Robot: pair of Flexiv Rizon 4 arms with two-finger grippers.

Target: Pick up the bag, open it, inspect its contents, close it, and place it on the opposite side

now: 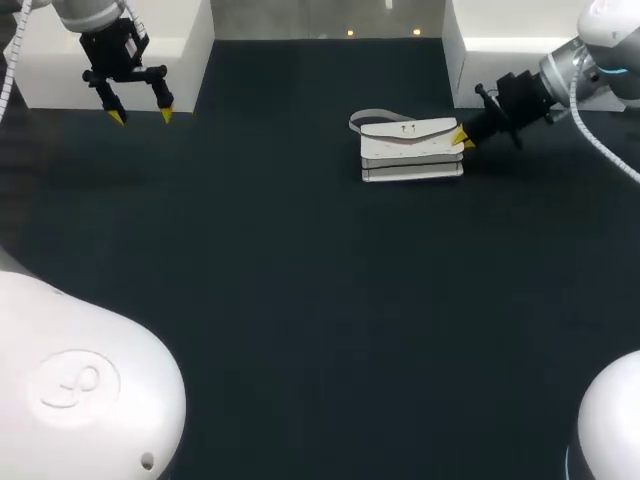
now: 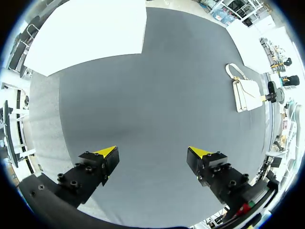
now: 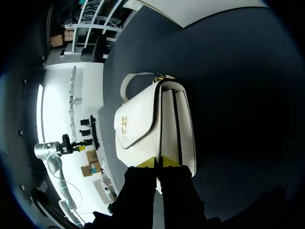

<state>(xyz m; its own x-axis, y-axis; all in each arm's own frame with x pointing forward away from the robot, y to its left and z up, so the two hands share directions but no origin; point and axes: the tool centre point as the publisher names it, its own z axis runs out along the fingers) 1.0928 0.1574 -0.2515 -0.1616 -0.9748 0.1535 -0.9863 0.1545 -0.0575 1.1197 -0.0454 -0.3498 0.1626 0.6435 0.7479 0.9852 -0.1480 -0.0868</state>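
the right hand [image 1: 463, 137] is pressed almost together at the end of the white bag [image 1: 412, 150], seemingly pinching a thin edge. a hold that slim could let the bag slip, swing or twist once lifted, and the strap [image 1: 372, 120] behind the bag might drag. the left hand [image 1: 140, 113], spread, hangs well apart from the bag. the dark, matte bench [image 1: 300, 300] stretches wide in front of the bag, and a white block [image 1: 470, 60] stands near behind it.

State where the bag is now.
In the head view the bag lies on the table's far side, right of middle, with the right pincer at its right end.
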